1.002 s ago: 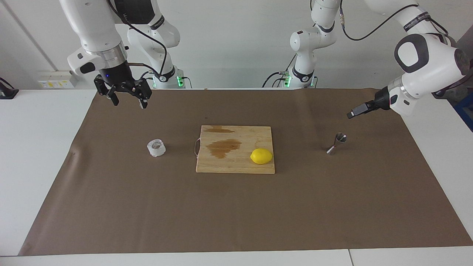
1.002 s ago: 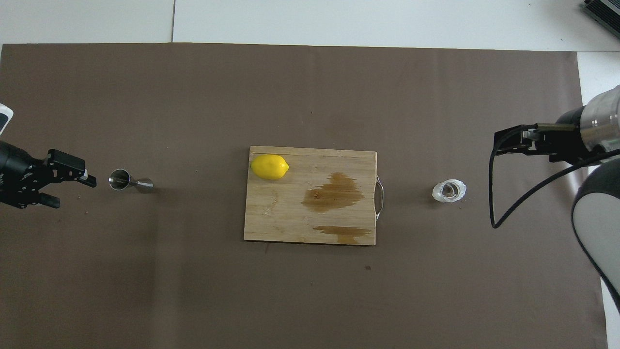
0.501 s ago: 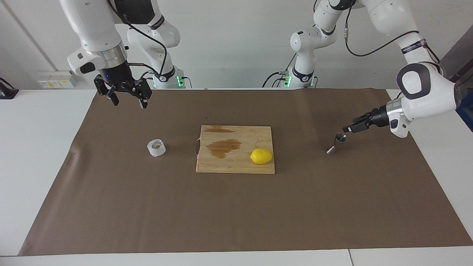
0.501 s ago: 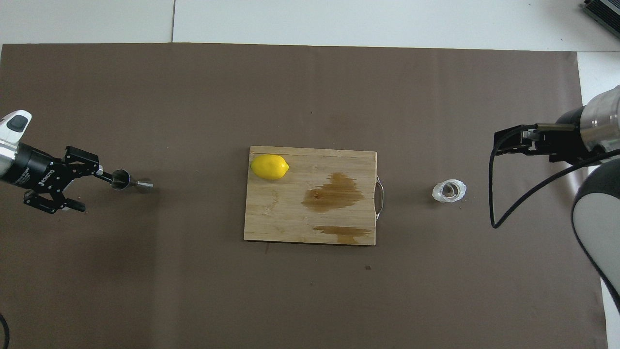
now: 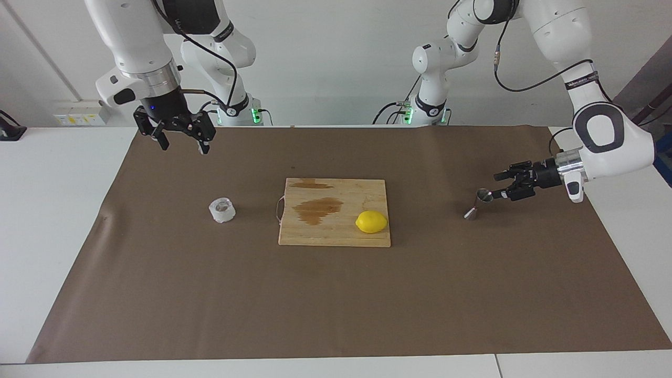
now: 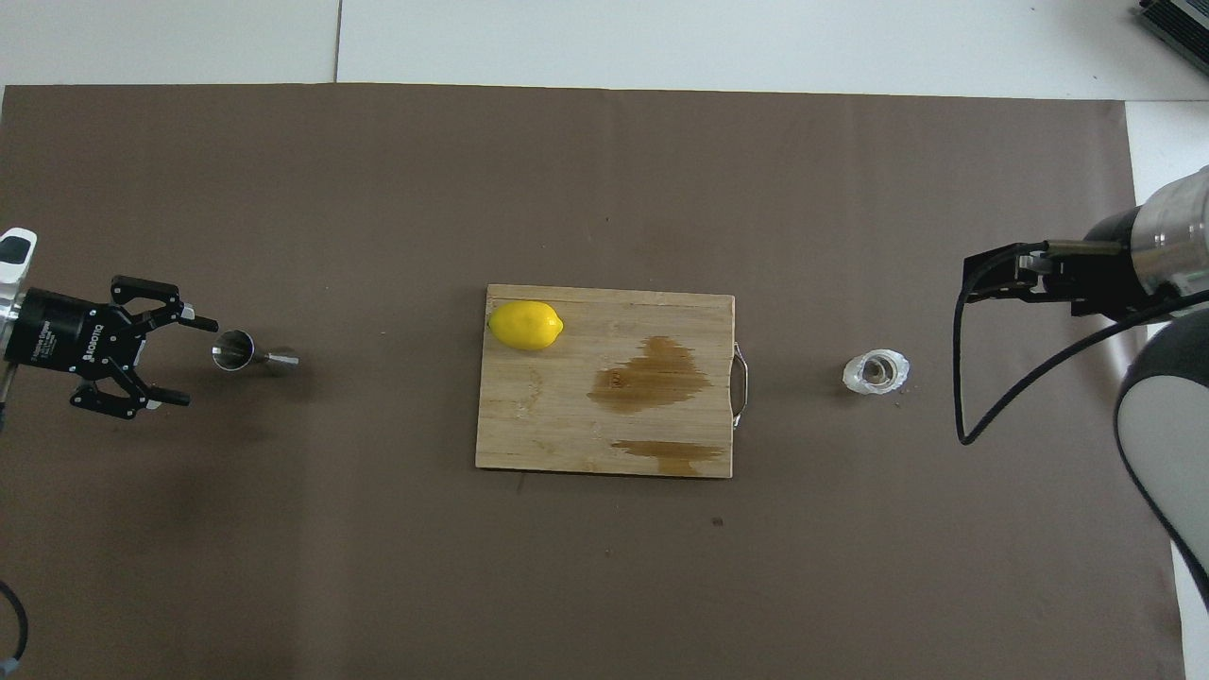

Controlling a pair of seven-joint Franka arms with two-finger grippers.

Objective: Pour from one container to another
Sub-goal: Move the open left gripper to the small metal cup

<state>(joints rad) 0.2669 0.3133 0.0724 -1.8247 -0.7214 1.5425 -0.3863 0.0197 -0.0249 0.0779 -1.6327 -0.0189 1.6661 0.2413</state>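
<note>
The right gripper hangs in the air over the brown paper, toward the right arm's end of the table. Its two fingers are spread apart and hold nothing. This arm waits.

The left gripper is low over the paper at the left arm's end of the table. It slants down and points at the steel jigger. Its fingers are spread wide, and nothing is between them. From above, the left gripper sits just beside the jigger, and one fingertip is close to the jigger's rim. The fingers are not around it.

The jigger stands upright on the paper, with its wide mouth up. It is well apart from the wooden cutting board.

The board lies in the middle of the paper. It has dark wet stains on it and a small handle on the side toward the right arm's end. A yellow lemon rests on the board, at the corner farther from the robots, toward the left arm's end.

The small white crinkled cup stands on the paper between the board and the right arm's end of the table. From above, the cup is near the board's handle but not touching it.
</note>
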